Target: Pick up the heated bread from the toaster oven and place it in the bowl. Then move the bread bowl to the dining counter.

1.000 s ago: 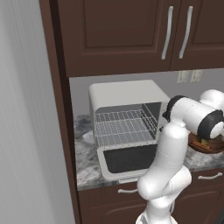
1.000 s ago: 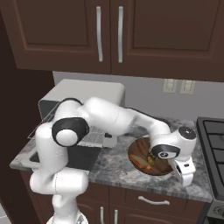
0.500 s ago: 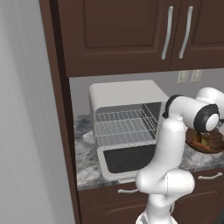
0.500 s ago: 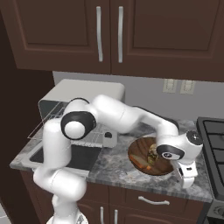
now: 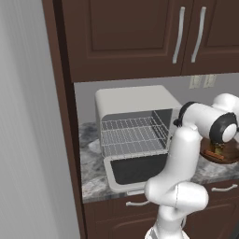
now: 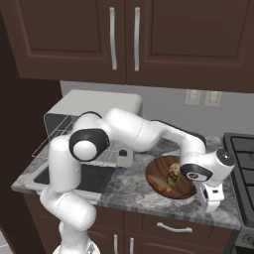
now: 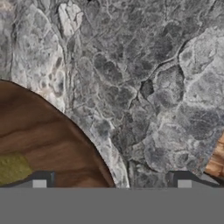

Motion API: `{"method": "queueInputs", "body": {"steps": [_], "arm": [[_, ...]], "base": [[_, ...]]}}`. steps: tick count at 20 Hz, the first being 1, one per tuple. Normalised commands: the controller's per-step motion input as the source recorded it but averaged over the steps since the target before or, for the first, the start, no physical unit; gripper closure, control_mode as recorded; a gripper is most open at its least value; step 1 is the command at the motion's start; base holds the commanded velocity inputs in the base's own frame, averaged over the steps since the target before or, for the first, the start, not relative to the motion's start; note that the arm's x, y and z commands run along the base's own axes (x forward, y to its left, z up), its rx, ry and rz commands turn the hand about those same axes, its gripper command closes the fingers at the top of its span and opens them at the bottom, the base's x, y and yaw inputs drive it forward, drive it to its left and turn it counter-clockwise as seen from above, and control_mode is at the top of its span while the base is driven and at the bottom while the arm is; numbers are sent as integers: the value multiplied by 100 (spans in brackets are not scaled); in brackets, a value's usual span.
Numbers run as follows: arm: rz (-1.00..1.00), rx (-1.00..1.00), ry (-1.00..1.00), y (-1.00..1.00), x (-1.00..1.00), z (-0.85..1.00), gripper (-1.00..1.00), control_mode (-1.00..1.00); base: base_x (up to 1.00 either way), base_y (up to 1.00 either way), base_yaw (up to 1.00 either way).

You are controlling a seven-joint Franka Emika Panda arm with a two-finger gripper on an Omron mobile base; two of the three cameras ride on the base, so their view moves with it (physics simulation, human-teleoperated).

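Note:
The off-white toaster oven (image 5: 135, 119) (image 6: 96, 106) stands on the marbled counter with its dark drop door (image 5: 140, 169) down and its wire rack bare. To its right sits the wooden bowl (image 6: 159, 171) (image 5: 212, 156) (image 7: 48, 135). The golden-brown bread (image 6: 174, 172) (image 7: 13, 166) lies inside it. My gripper (image 6: 211, 202) (image 7: 111, 183) hangs open over the bowl's right rim and holds nothing. One fingertip (image 7: 39, 183) is above the bowl's inside, the other (image 7: 183, 183) above the counter outside it. The dining counter is out of view.
A black stove (image 6: 241, 149) borders the counter on the right. Dark wall cabinets (image 6: 124, 34) hang overhead and a tall dark cabinet side (image 5: 63, 116) stands left of the oven. An orange-brown striped thing (image 7: 216, 159) shows at the hand view's right edge.
My hand has slid a little right and down along the bowl, from over its inside to its right rim. The jaws have stayed open and the bread lies in the bowl throughout.

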Motion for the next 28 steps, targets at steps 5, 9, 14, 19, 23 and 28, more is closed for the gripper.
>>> {"method": "queueInputs", "body": {"steps": [5,9,14,19,23,28], "arm": [[-2,0,-1,33,5,-12,-100,-100],[-1,0,0,24,1,-25,-100,-100],[-2,0,0,20,15,-22,-100,-100],[-3,0,0,19,24,-20,-100,-100],[-4,0,-2,9,14,-24,-100,-100],[0,0,0,2,0,-1,100,-100]], "base": [[0,0,0],[0,0,0],[0,0,0],[0,0,0],[0,0,0],[0,0,0]]}}
